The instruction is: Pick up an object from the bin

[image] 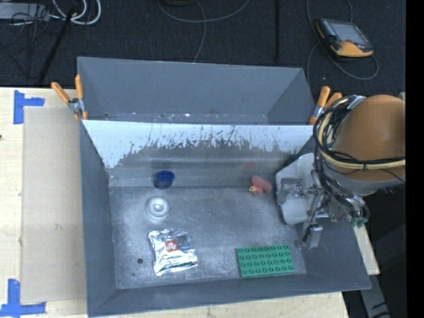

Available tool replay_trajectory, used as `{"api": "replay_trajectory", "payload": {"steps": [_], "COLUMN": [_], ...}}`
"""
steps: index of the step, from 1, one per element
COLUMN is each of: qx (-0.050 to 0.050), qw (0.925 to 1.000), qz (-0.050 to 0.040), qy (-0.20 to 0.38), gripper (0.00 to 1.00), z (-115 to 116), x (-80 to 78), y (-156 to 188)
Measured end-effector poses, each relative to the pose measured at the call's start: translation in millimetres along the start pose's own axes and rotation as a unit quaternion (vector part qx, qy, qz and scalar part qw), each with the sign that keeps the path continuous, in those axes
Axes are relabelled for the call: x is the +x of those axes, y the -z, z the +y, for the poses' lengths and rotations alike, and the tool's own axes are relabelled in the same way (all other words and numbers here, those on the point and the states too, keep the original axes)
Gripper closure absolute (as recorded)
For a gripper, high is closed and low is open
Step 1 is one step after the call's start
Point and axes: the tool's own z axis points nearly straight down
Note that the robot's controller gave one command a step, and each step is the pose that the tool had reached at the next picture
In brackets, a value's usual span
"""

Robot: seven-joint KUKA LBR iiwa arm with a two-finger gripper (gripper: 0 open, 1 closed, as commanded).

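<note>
A flat green studded building plate (265, 262) lay on the floor of the grey metal bin (199, 95) at about five o'clock from the floor's middle. Its long side ran roughly along the near wall, and it was the thing closest to the end effector (311, 234). The end effector hung at about three o'clock on the floor, close to the right wall. From the plate's upper right corner it stood at roughly one o'clock, just beside that corner. Whether it was spread or pressed together could not be told, nor whether it touched the floor. Above it sat the pale grey wrist block (296, 194), wrapped in loops of black and yellow cable (329, 152), and behind that the rounded orange cover (374, 134) of the arm came over the bin's right rim. A small pink thing with a yellow end (260, 185) lay at about one o'clock on the floor, against the foot of the back wall and near the wrist block. Well apart from the end effector, a crumpled silver foil packet with a red mark (172, 250) lay at eight o'clock. A clear round cap (158, 207) lay at ten o'clock, and just past it a blue cap (163, 178) sat near the back wall.
</note>
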Motion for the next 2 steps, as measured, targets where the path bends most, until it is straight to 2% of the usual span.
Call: {"api": "replay_trajectory", "payload": {"steps": [1,2], "qx": [-0.001,0.000], "qw": [0.9993,0.9994], "qz": [-0.0012,-0.0005], "qy": [-0.037,-0.035], "gripper": [0.00,1.00], "z": [32.3,31.7], "x": [24.2,23.6], "y": [-127.0,-122.8]}}
